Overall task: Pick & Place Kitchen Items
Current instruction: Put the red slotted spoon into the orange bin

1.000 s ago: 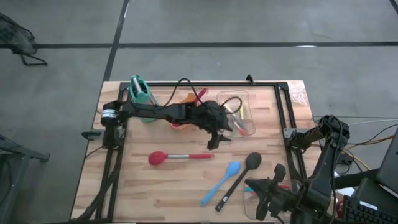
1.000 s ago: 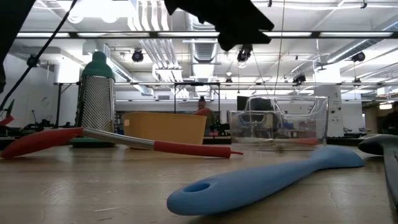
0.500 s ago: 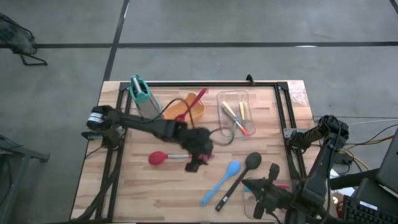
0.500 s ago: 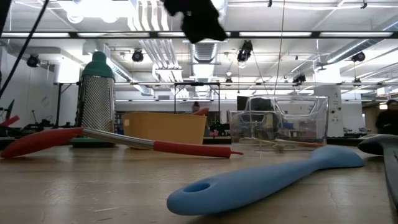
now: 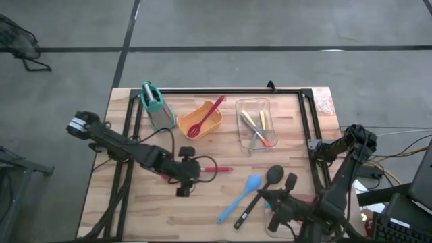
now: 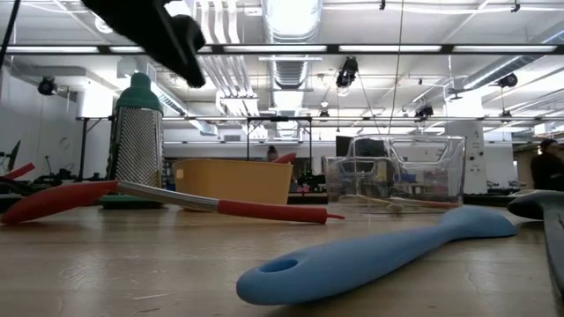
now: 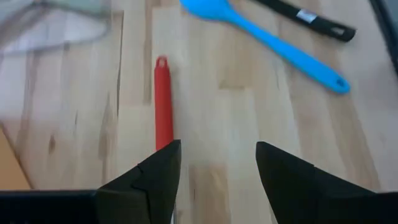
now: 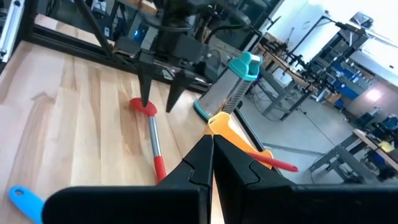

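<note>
Left gripper [image 5: 183,191] hangs over the red spoon [image 5: 217,169] lying on the table [image 5: 202,212], fingers apart — handle near one finger, not centred. Advice: shift sideways to straddle the handle squarely before descending. Right gripper [image 8: 208,163] waits at the table's near right, fingers together.

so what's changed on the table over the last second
The left pincer swung from over the clear tray down toward the near left; it now hangs open over the red spoon. It let nothing go and took nothing. The right pincer stayed shut at the near right. The blue spoon, black ladle and orange tub haven't moved.
</note>
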Motion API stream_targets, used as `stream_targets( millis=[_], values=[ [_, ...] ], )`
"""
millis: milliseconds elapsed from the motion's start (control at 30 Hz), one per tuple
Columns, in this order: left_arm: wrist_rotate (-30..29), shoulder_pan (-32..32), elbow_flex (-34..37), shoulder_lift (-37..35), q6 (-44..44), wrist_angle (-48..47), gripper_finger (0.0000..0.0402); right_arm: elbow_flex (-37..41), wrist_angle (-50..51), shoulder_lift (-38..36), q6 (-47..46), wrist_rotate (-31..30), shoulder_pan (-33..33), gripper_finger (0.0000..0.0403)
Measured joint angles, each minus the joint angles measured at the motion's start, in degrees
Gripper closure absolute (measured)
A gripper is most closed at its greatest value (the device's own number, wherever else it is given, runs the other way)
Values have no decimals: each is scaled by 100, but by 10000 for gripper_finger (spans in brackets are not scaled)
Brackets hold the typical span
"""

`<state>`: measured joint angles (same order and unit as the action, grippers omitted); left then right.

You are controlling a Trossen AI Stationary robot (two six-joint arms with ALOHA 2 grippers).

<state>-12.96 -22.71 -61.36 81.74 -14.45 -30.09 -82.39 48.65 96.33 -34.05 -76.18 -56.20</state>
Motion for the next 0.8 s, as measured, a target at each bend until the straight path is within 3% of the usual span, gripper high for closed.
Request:
stream_targets(
  millis=[167,400,567,800],
  values=[
    [-105,9,498,-112,-293,48,188,2,-16,2,-4,29,120,394],
    [-707,12,919,-38,-313,166,188,21,-18,15,-36,231,242,394],
    [-806,19,1285,-38,-175,837,188,86,-57,17,-54,282,271,394],
    [-816,91,1752,-36,-88,1022,188,263,-154,28,-59,288,298,394]
  ],
)
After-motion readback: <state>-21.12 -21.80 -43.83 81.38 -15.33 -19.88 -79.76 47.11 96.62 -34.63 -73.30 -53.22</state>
